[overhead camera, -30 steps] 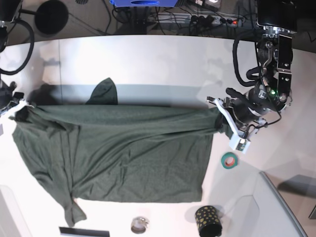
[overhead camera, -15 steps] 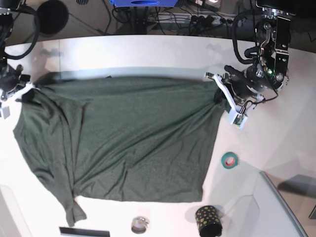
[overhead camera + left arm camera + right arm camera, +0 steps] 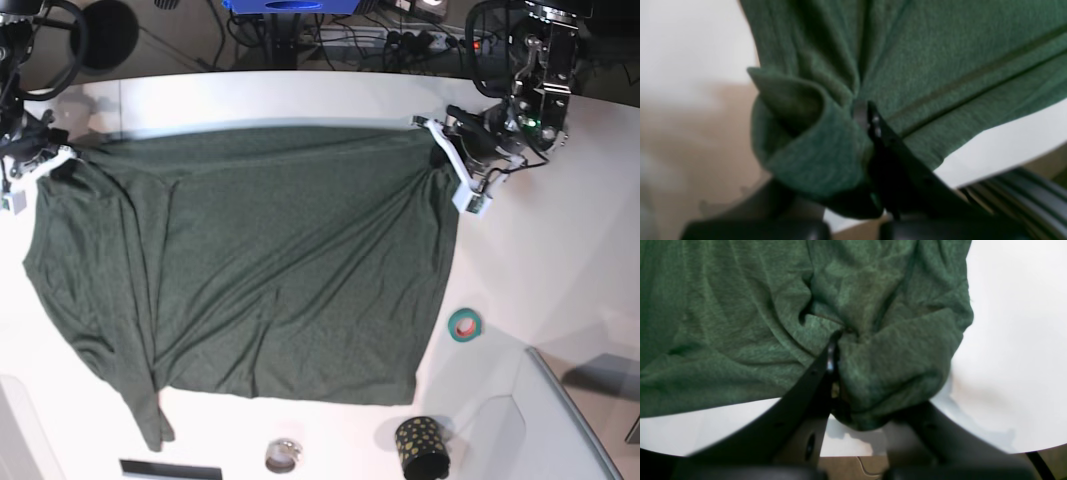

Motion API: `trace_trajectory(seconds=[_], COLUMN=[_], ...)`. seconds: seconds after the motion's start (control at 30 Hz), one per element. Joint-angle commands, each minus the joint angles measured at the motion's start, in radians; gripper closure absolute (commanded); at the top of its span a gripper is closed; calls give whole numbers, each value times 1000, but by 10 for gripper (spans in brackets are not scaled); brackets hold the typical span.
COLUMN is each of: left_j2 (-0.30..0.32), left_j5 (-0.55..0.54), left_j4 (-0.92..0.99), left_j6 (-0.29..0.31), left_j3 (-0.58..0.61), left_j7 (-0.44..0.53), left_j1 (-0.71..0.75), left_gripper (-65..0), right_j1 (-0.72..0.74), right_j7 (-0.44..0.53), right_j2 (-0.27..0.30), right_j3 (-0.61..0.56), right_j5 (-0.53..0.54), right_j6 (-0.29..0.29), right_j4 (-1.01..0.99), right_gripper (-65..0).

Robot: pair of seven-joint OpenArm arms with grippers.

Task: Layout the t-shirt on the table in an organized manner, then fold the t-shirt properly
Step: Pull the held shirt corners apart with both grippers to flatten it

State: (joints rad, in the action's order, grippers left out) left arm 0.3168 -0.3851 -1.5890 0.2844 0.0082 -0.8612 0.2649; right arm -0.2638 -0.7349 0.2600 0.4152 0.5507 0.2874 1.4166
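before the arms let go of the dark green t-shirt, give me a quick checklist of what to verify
1. Left gripper shut on the dark green short-sleeved t-shirt: ok.
2. Right gripper shut on the opposite top corner: ok.
3. Top edge stretched roughly straight between the grippers: ok.
4. Fabric flat: not ok, diagonal creases run from the left gripper's corner.
5. Shirt fully on the white table: ok.
6. Teal tape roll clear of the shirt: ok.
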Motion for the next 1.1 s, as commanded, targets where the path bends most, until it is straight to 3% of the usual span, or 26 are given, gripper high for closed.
trace_trajectory(seconds=[0.0, 0.17, 0.63, 0.87, 1.07], left_j2=[8, 3, 9, -3, -3], left_j5=[-5, -7, -5, 85, 102], left_j4=[0, 17, -41, -15, -14], left_j6=[2, 2, -1, -1, -1], left_j3=[14, 63, 52, 52, 55], left_j7=[12, 15, 13, 13, 13], left_j1=[-8, -3, 35, 32, 38], left_gripper=[0, 0, 0, 0, 0], right_j1=[5, 2, -16, -15, -15], right_j7=[15, 15, 18, 18, 18], right_j2=[19, 19, 19, 19, 19], right_j3=[7, 9, 11, 11, 11], right_j5=[4, 4, 2, 2, 2], right_j6=[-1, -1, -1, -1, -1], right_j4=[-1, -20, -12, -17, -23], right_gripper=[0, 0, 0, 0, 0])
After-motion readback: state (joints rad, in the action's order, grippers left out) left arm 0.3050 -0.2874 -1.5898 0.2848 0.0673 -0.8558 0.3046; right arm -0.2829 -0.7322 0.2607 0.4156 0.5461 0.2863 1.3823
